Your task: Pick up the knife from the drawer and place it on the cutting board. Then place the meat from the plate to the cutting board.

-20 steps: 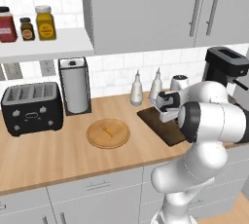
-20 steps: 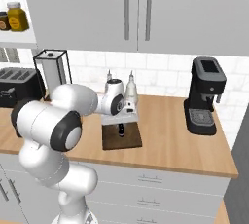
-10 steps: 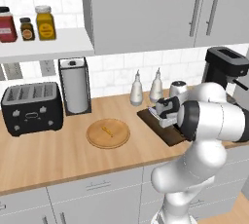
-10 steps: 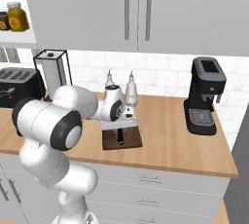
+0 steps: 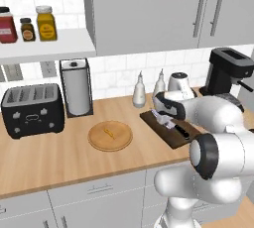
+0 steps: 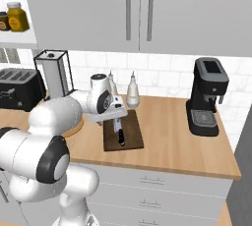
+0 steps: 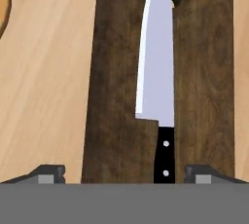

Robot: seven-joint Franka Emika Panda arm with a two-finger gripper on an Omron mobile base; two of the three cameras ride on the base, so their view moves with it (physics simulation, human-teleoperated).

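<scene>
The knife (image 7: 156,67) lies flat along the dark brown cutting board (image 7: 112,96), its black handle toward my hand. My gripper (image 7: 126,174) hovers low over the handle end and is open, its fingertips (image 7: 48,173) wide apart, clear of the knife. From the base views, the gripper (image 5: 163,118) (image 6: 116,119) sits just above the cutting board (image 5: 168,134) (image 6: 132,134), and the knife (image 6: 119,135) points toward the wall. The tiny orange meat (image 5: 109,133) rests on the round tan plate (image 5: 121,140), left of the board. Which drawer held the knife I cannot tell.
A toaster (image 5: 32,110) and paper towel holder (image 5: 77,93) stand at the back left. Two bottles (image 5: 140,90) stand behind the board and a coffee machine (image 6: 209,95) stands at the right. Shut grey drawer fronts (image 6: 147,181) run under the counter.
My hand has risen away from the cutting board. The knife now lies on the board, free of the fingers.
</scene>
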